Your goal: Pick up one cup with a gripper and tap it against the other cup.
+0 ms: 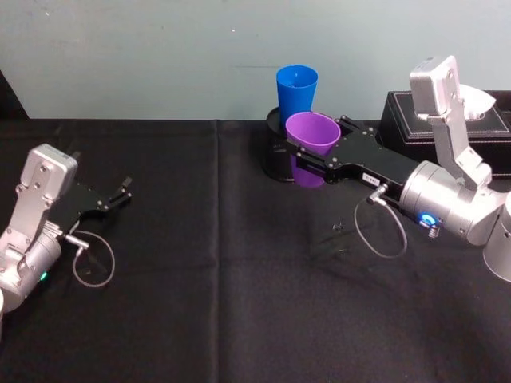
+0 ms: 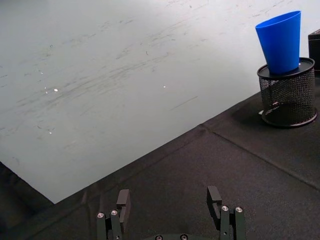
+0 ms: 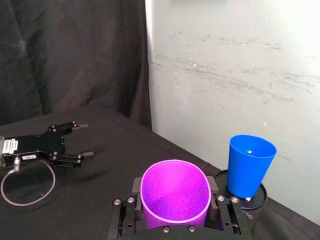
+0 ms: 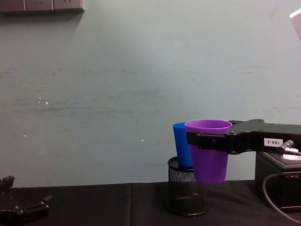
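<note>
Left parked, right holding 1 cup.
Left gripper (image 1: 125, 193) hangs over the black cloth (image 1: 239, 303), jaws apart; right gripper (image 1: 319, 142), jaws clamped on the purple cup (image 1: 313, 132), holds it raised just before the blue cup (image 1: 297, 86) standing in the mesh pen holder (image 4: 187, 194).

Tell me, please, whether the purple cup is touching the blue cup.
Apart. The right wrist view shows a clear gap between the purple cup, held by the right tool, and the blue cup.

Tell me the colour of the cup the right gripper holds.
The cup is purple, clearest in the right wrist view.
</note>
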You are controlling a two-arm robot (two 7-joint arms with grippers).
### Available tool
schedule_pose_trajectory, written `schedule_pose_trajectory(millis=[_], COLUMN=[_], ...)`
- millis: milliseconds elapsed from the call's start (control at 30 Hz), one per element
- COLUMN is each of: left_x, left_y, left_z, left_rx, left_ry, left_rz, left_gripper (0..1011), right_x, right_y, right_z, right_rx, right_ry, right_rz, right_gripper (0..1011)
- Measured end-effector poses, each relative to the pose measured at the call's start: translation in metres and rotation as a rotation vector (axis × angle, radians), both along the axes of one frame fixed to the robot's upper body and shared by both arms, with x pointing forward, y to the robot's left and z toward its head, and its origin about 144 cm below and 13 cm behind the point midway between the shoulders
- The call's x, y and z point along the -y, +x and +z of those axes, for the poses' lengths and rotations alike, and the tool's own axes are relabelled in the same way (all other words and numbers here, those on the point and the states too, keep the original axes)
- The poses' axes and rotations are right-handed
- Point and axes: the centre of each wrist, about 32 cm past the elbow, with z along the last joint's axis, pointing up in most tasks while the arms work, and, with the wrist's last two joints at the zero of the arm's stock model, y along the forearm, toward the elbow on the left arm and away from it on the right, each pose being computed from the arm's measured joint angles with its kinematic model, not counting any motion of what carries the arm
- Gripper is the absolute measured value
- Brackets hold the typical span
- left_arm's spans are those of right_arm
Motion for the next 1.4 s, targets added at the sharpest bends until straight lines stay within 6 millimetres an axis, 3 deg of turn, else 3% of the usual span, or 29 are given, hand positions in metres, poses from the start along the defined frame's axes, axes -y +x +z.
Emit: schedule_pose_trajectory(millis=[1400], left_x=[0.0000], left_y=[0.0000], left_z=[0.0000], left_rx=[0.000], left_ry=[0.000], left_rz=[0.000], left_gripper=[1005], right_x=[0.0000], right_y=[0.0000], right_z=[-0.0013], right_rx=[-0.001], right_ry=[0.000], right_rz=[-0.001], right_gripper=[732])
